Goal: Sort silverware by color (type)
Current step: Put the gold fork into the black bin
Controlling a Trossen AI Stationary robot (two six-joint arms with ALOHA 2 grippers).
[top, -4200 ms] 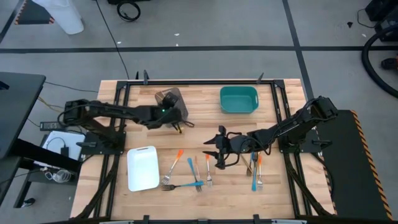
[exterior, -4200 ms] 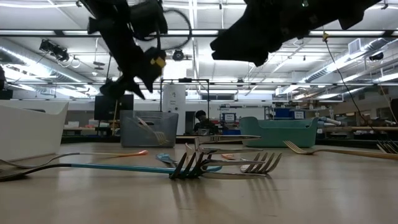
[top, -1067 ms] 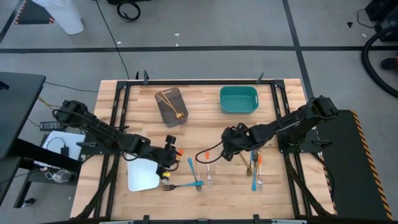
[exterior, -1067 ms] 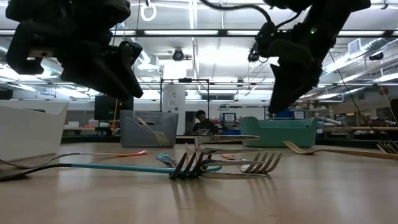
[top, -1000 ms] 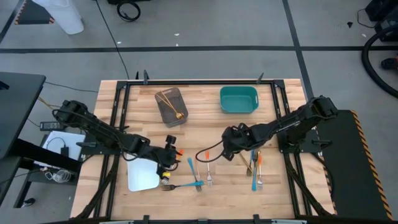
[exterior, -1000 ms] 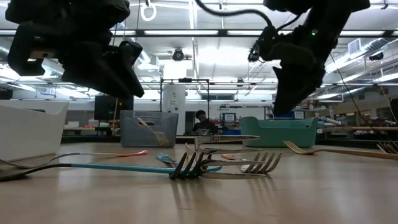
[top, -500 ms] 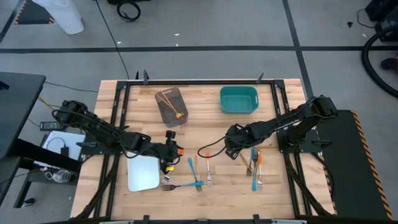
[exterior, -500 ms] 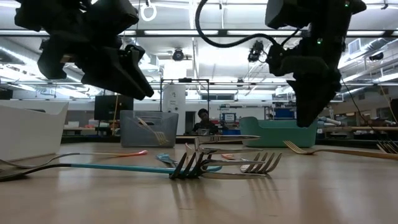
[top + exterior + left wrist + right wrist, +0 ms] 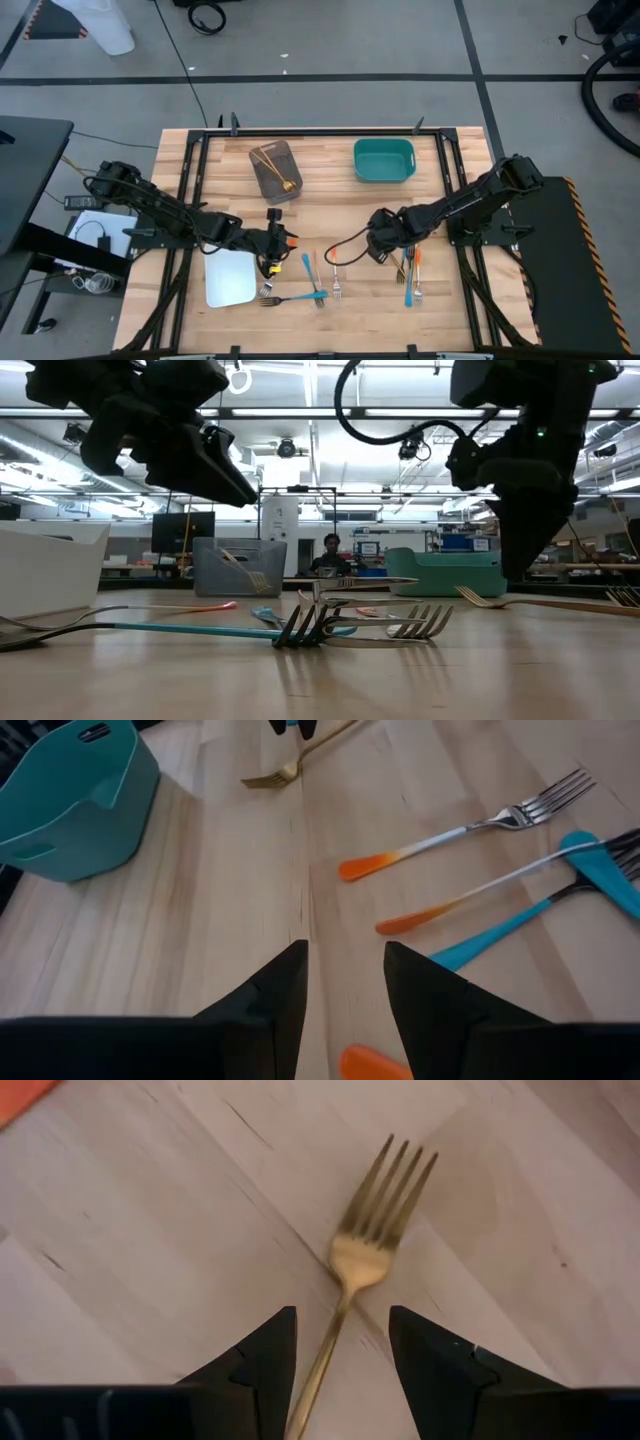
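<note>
1. The right hand (image 9: 340, 1342) hangs spread over a gold fork (image 9: 372, 1250) lying flat on the worktop (image 9: 330, 205) toward its right edge, the handle running between the fingers. Closing too high would miss so thin a handle — too low would jam the tips into the wood.
2. An orange-handled fork (image 9: 417, 263) and a blue one (image 9: 409, 290) lie just beside it; the closing fingers could nudge or drag them along.
3. The left hand (image 9: 345, 978) is also spread, holding nothing, an orange handle tip (image 9: 372, 1062) just below its gap — a hasty close could flick it away.
4. The crossed forks (image 9: 318, 283) near the front edge may snag each other when lifted.
</note>
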